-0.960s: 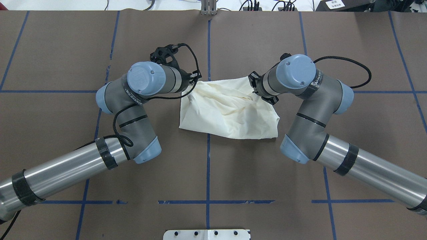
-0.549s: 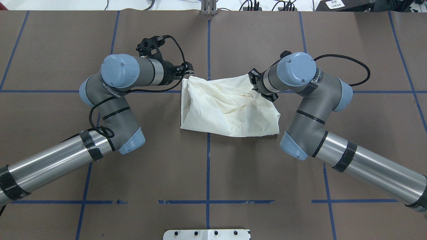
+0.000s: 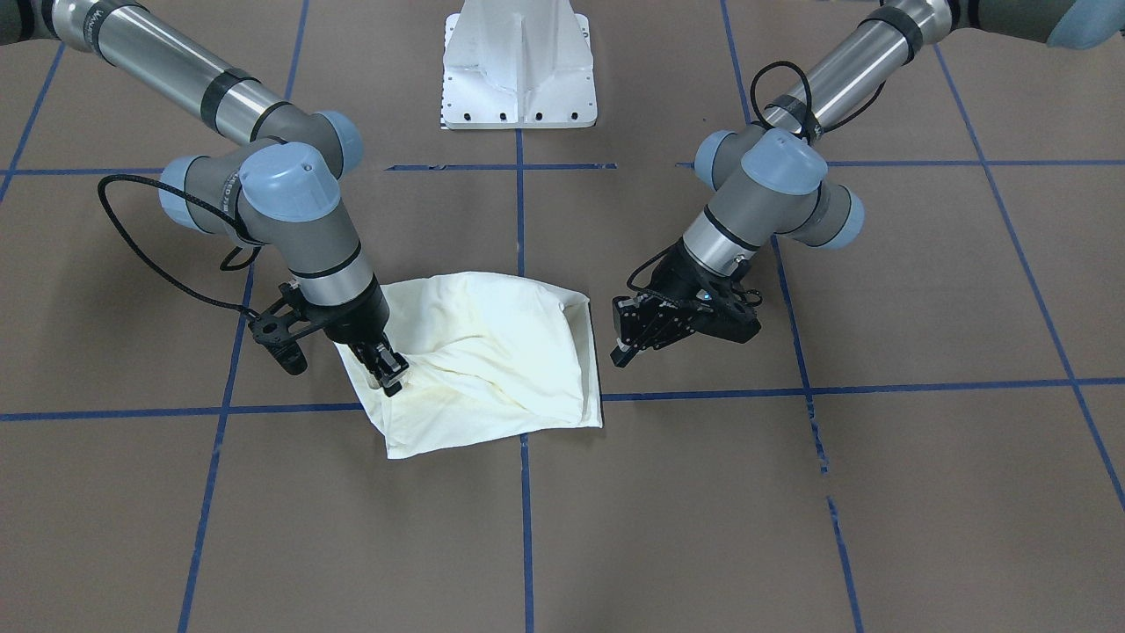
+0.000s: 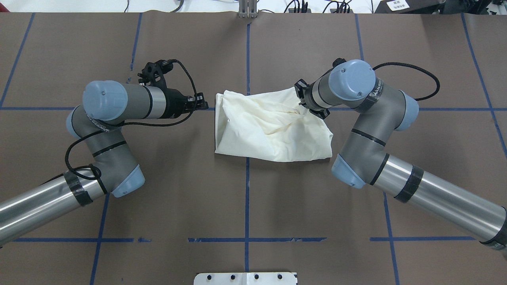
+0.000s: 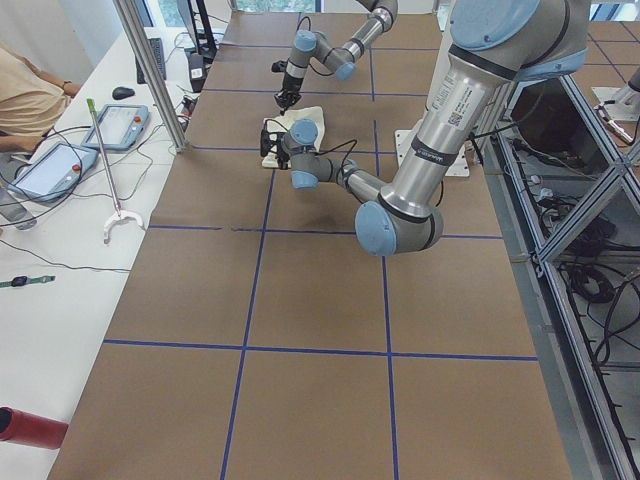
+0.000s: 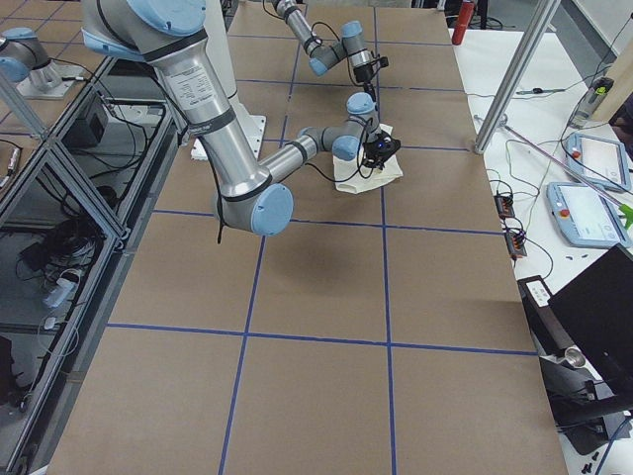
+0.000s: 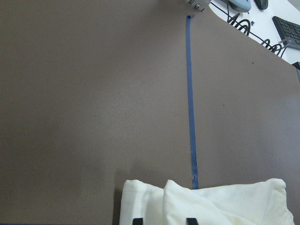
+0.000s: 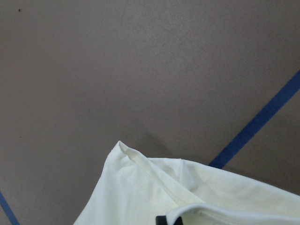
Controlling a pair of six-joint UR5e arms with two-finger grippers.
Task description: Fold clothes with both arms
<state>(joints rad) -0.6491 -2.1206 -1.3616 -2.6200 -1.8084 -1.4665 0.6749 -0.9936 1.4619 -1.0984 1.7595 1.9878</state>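
Note:
The cream shirt lies as a rumpled folded bundle at the table's middle; no print shows. It also shows in the front view. My right gripper is shut on a pinch of cloth at the shirt's far right corner; from overhead its wrist hides the fingers. The right wrist view shows a hemmed edge of the shirt right at the fingers. My left gripper is nearly shut and empty, a short way left of the shirt's left edge. The left wrist view shows the shirt just beyond the fingertips.
Brown table cover with a blue tape grid. The white pedestal base stands at the robot's side. A side bench with tablets, a metal post and an operator lies beyond the far edge.
My left gripper has drawn back to the left, clear of the cloth. My right gripper has stayed on its corner, barely moving.

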